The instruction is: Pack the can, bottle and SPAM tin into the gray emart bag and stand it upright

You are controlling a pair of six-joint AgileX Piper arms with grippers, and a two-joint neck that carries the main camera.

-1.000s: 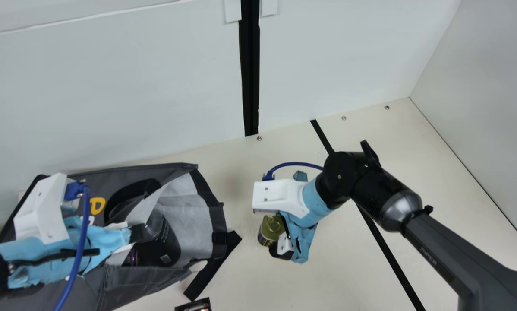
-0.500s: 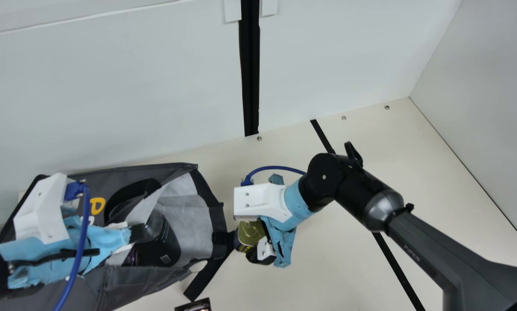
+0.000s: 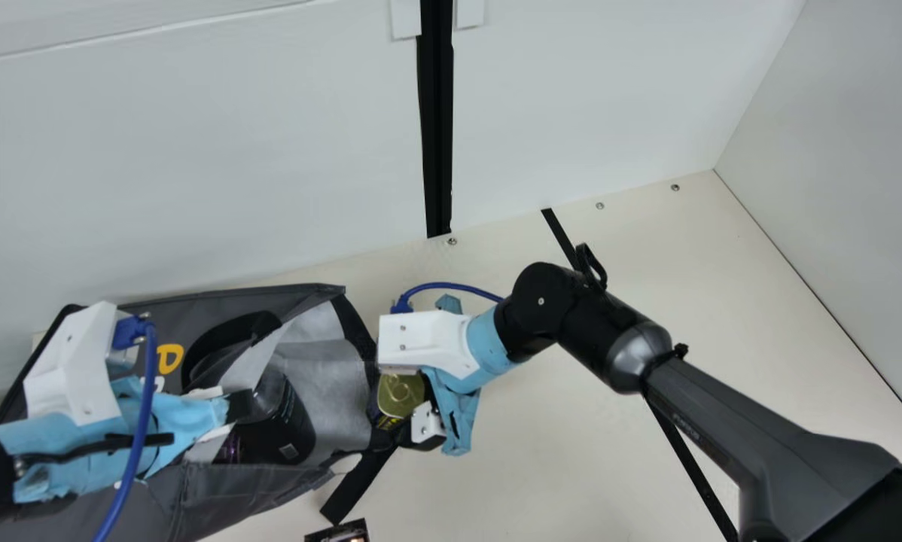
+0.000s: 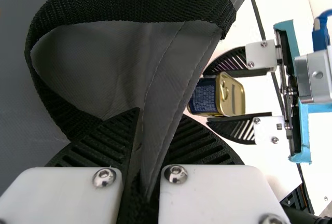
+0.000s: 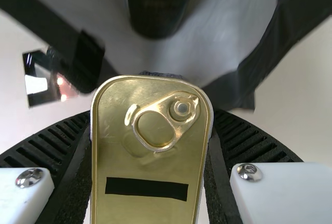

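Sitting between the right jaws, SPAM tin (image 5: 116, 159)

The main view looks from the neck camera down at a slant, across the table (image 3: 586, 467) to the wall (image 3: 195, 165), at the widest range. The left wrist view faces the outer fabric of the gray bag (image 3: 233, 493) at close range, with the SPAM tin (image 3: 400, 395) farther off. The right wrist view looks over the tin's lid (image 5: 114, 156), very near, toward the bag's open mouth (image 5: 223, 16). All three views share bag and tin.
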